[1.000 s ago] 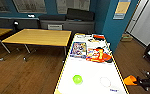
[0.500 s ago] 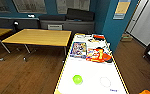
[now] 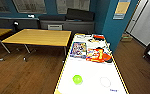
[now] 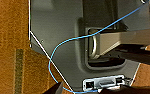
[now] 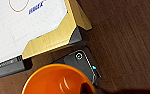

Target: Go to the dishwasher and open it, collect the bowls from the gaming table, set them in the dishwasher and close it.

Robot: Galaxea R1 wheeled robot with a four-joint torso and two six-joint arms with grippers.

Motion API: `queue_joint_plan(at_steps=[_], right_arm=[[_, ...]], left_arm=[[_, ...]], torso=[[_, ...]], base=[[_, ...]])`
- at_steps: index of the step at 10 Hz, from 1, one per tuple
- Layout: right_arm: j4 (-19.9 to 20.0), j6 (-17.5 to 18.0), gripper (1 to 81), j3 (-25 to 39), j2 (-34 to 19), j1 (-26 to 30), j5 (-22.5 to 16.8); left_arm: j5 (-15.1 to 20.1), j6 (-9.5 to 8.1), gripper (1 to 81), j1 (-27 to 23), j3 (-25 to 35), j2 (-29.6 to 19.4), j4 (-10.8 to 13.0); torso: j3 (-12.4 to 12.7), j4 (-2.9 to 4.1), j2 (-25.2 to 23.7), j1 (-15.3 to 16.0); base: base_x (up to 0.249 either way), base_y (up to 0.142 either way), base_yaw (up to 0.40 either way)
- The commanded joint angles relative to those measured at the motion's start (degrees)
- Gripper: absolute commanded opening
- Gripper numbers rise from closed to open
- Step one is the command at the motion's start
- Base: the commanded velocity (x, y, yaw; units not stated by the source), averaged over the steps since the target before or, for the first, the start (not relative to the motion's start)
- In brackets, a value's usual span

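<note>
Head view is looking down on a white game table (image 3: 91,75) with yellow edging, more like air hockey than football: white field, faint circle marking. A green ball (image 3: 77,79) is sitting on the white surface near the close end, well apart from the clutter at the far end. Far end is carrying a board game box (image 3: 78,49), a red-and-yellow box (image 3: 97,54) just beside it, and more items behind, too blurred to name. A wooden table (image 3: 41,37) is standing left of the game table on dark wood floor (image 3: 23,72). Grey cabinets (image 3: 66,25) are running along the blue back wall.

Right wrist view: an orange bowl (image 5: 57,80) is showing large and close to the camera, beside the game table's corner; right claw state cannot be told, though the bowl seems carried there.

Left wrist view: grey robot body, a blue cable (image 4: 66,45) crossing it, wood floor beyond. Left claw cannot be told either.
</note>
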Motion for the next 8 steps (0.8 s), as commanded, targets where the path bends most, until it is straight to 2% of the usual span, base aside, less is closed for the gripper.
queue_joint_plan(at_steps=[1, 3, 4, 5, 6, 7, 8], right_arm=[[-1.19, -9.25, 1.0, 6.58, -5.93, -15.74, 14.20], [-2.15, -10.24, 1.0, 4.53, -1.83, -28.57, 26.80], [-3.65, -10.41, 1.0, 1.06, 1.19, -33.23, 29.93], [-7.08, -10.41, 1.0, -1.84, 4.80, -38.41, 34.50], [-8.56, -10.50, 1.0, -4.78, 9.31, -42.19, 41.36], [-10.65, -10.33, 1.0, -9.25, 13.18, -44.67, 45.28], [-11.74, -9.98, 1.0, -13.33, 16.74, -45.73, 46.11]], left_arm=[[3.16, 0.14, 81.1, -0.43, 3.52, -1.75, 0.50], [2.72, 0.14, 81.1, -0.43, 9.93, -5.44, 0.50], [2.37, 0.14, 81.1, -0.43, 12.78, -7.22, 0.50], [1.67, 0.05, 81.1, -0.35, 16.21, -9.77, 0.50], [1.49, 0.05, 81.1, -0.43, 21.07, -13.24, 0.50], [1.50, -0.04, 81.1, -0.69, 26.33, -17.01, 0.42], [1.49, -0.04, 81.1, -0.78, 31.74, -20.92, 0.42]], torso=[[0.00, 0.00, 0.00, 0.00], [0.00, 0.00, 0.00, 0.00], [0.00, 0.00, 0.00, 0.00], [0.00, 0.00, 0.00, 0.00], [0.00, 0.00, -0.02, 0.00], [0.00, 0.00, -0.02, 0.00], [0.00, 0.00, -0.02, 0.00]], base=[[0.000, 0.000, 0.000], [0.000, 0.000, 0.000], [0.000, 0.000, 0.000], [0.000, 0.000, 0.000], [0.000, 0.000, 0.000], [0.000, 0.000, 0.000], [0.000, 0.000, 0.000]])
